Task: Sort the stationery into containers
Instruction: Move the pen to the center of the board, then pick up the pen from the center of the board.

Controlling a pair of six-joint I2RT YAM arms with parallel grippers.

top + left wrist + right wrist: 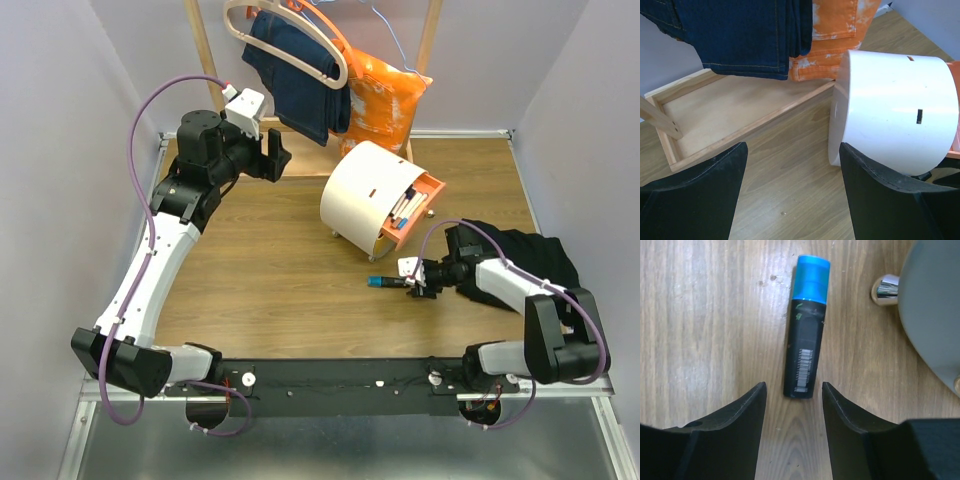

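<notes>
A black marker with a blue cap (385, 282) (805, 335) lies flat on the wooden table, cap pointing away from my right gripper (412, 283) (794, 387). That gripper is low over the table and open, with the marker's butt end just ahead of its fingertips and untouched. The cream-white round-topped cabinet (365, 195) (895, 110) stands behind it. Its orange drawer (415, 205) is pulled out and holds several pens. My left gripper (275, 155) (792, 150) hovers open and empty to the cabinet's left.
A dark folded cloth (520, 255) lies under my right arm. The wooden rack's base tray (740, 115), hanging jeans (295, 65) and an orange garment (385, 100) fill the back. A chrome cabinet foot (885, 289) sits right of the marker's cap.
</notes>
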